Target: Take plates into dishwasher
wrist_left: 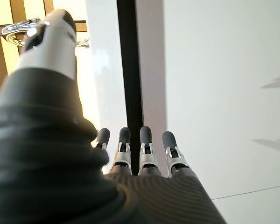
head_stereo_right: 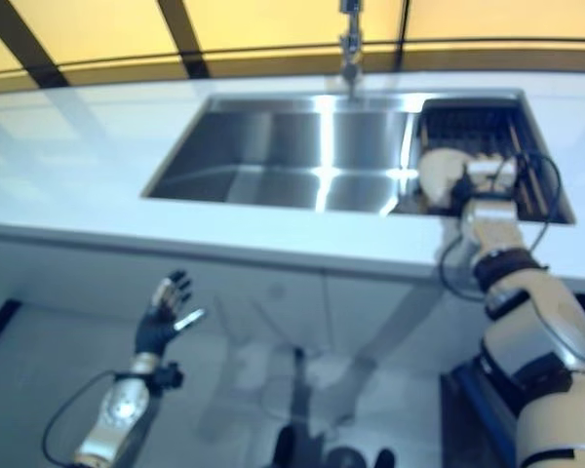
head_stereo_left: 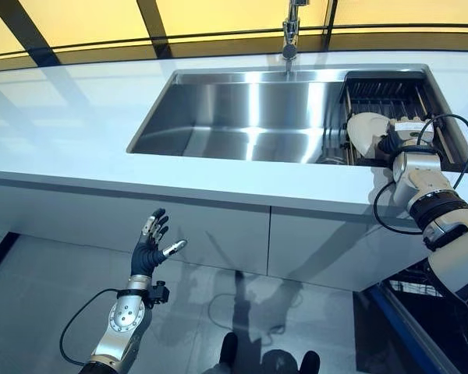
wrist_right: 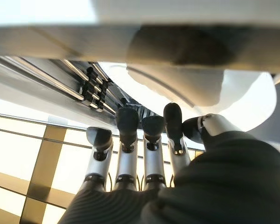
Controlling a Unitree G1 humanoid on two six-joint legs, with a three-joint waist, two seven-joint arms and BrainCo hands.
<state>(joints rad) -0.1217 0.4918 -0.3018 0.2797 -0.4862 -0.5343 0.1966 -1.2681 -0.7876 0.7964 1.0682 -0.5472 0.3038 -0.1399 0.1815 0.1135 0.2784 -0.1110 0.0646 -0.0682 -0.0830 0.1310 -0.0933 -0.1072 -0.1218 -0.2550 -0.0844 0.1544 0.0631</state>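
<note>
Here, right hand (head_stereo_left: 391,142) on plate (head_stereo_left: 366,130) (no legible print)

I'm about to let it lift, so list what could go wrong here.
1. The right hand seems to touch only the rim of the plate; it could slip into the sink.
2. The plate stands in the rack; it may snag on the bars.
3. The left hand hangs open under the counter, unable to steady it.

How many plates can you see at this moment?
1: a white plate in the dish rack at the sink's right end, with the right hand at it. More may be hidden behind the hand.
</note>
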